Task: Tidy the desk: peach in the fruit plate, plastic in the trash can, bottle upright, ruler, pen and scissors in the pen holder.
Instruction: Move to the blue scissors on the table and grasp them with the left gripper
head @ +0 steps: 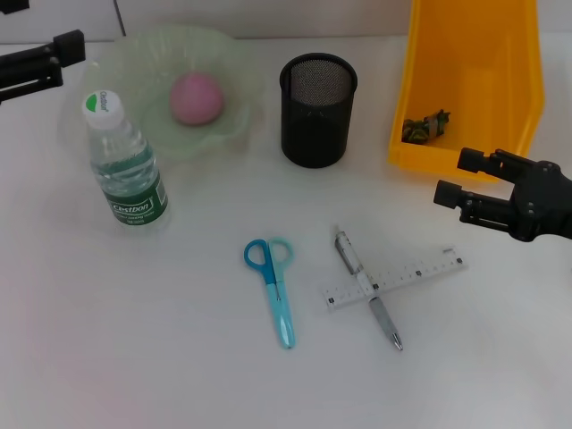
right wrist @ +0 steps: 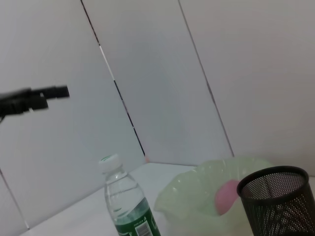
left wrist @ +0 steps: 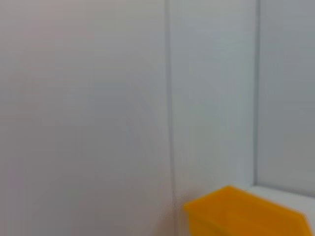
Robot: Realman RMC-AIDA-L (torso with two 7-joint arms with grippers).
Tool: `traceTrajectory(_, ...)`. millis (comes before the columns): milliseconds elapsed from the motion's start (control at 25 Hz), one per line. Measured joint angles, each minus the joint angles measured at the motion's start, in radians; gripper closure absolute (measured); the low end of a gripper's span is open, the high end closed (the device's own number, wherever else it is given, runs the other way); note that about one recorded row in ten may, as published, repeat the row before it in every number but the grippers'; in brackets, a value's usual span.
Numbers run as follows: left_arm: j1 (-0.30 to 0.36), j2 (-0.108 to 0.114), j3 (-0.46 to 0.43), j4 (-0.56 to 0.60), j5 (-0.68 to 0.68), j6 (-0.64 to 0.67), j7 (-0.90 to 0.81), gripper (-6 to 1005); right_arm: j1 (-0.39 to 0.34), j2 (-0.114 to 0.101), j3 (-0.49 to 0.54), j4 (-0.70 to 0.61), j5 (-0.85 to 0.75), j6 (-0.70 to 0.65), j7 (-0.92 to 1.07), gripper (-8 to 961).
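A pink peach [head: 197,98] lies in the pale green fruit plate [head: 134,54] at the back left. The clear bottle [head: 125,165] stands upright in front of the plate. The black mesh pen holder [head: 317,112] stands at the back centre. Crumpled plastic [head: 426,125] lies inside the yellow trash can [head: 474,80] at the back right. Blue scissors [head: 274,290] lie flat near the front. To their right, a grey pen [head: 384,322] and a white ruler [head: 420,270] cross each other. My right gripper [head: 458,177] hovers open and empty beside the trash can. My left gripper [head: 67,49] is at the far back left.
The right wrist view shows the bottle [right wrist: 125,201], the plate [right wrist: 197,191] with the peach [right wrist: 226,194], the pen holder [right wrist: 275,196] and my left gripper [right wrist: 34,98] against a white wall. The left wrist view shows the wall and a trash can corner [left wrist: 246,211].
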Motion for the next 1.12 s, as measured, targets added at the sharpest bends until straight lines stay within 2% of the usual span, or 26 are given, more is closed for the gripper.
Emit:
traceTrajectory(40, 0.024, 0.000, 0.035, 0.048, -0.037, 0.001, -0.011, 194, -0.002, 0.000, 0.000, -0.006, -0.004, -0.003, -0.004, 154)
traceTrajectory(200, 0.039, 0.000, 0.095, 0.111, -0.039, -0.002, -0.092, 195, -0.005, -0.002, 0.001, -0.026, -0.039, -0.022, -0.033, 154)
traceTrajectory(240, 0.043, -0.001, 0.137, 0.144, -0.010, -0.005, -0.148, 195, -0.005, -0.003, 0.002, -0.037, -0.066, -0.029, -0.044, 154)
traceTrajectory(320, 0.045, -0.001, 0.162, 0.164, 0.012, -0.009, -0.174, 195, -0.003, -0.003, 0.002, -0.041, -0.091, -0.029, -0.051, 154)
traceTrajectory(400, 0.054, -0.001, 0.231, 0.216, 0.068, -0.026, -0.227, 195, -0.001, -0.002, 0.002, -0.041, -0.101, -0.027, -0.053, 154)
traceTrajectory(440, 0.062, -0.001, 0.296, 0.265, 0.134, -0.052, -0.282, 195, 0.002, -0.001, 0.002, -0.041, -0.112, -0.025, -0.054, 154)
traceTrajectory(480, 0.062, -0.001, 0.296, 0.265, 0.134, -0.052, -0.282, 196, 0.002, -0.001, 0.002, -0.041, -0.112, -0.025, -0.054, 154)
traceTrajectory(520, 0.060, -0.001, 0.333, 0.289, 0.182, -0.067, -0.322, 196, 0.003, 0.000, 0.002, -0.042, -0.117, -0.024, -0.055, 154)
traceTrajectory(600, 0.040, 0.002, 0.384, 0.312, 0.280, -0.082, -0.426, 196, 0.004, 0.000, 0.002, -0.042, -0.125, -0.022, -0.058, 154)
traceTrajectory(640, 0.006, 0.003, 0.419, 0.313, 0.370, -0.075, -0.528, 196, -0.001, 0.000, 0.005, -0.048, -0.135, -0.018, -0.070, 154)
traceTrajectory(720, -0.007, 0.003, 0.445, 0.312, 0.423, -0.070, -0.571, 196, -0.005, 0.000, 0.011, -0.054, -0.142, -0.017, -0.082, 154)
traceTrajectory(800, -0.035, 0.001, 0.524, 0.312, 0.539, -0.063, -0.658, 196, -0.006, 0.000, 0.017, -0.055, -0.148, -0.017, -0.087, 154)
traceTrajectory(840, -0.067, 0.002, 0.604, 0.313, 0.654, -0.056, -0.744, 197, -0.007, 0.000, 0.030, -0.057, -0.159, -0.017, -0.092, 154)
traceTrajectory(920, -0.079, 0.002, 0.625, 0.314, 0.684, -0.049, -0.774, 197, -0.009, 0.001, 0.038, -0.059, -0.162, -0.018, -0.093, 154)
traceTrajectory(1040, -0.148, 0.000, 0.701, 0.314, 0.791, 0.008, -0.918, 197, -0.012, 0.000, 0.042, -0.061, -0.165, -0.017, -0.095, 154)
traceTrajectory(1120, -0.167, -0.001, 0.726, 0.314, 0.815, 0.025, -0.947, 198, -0.013, 0.000, 0.042, -0.061, -0.166, -0.014, -0.097, 154)
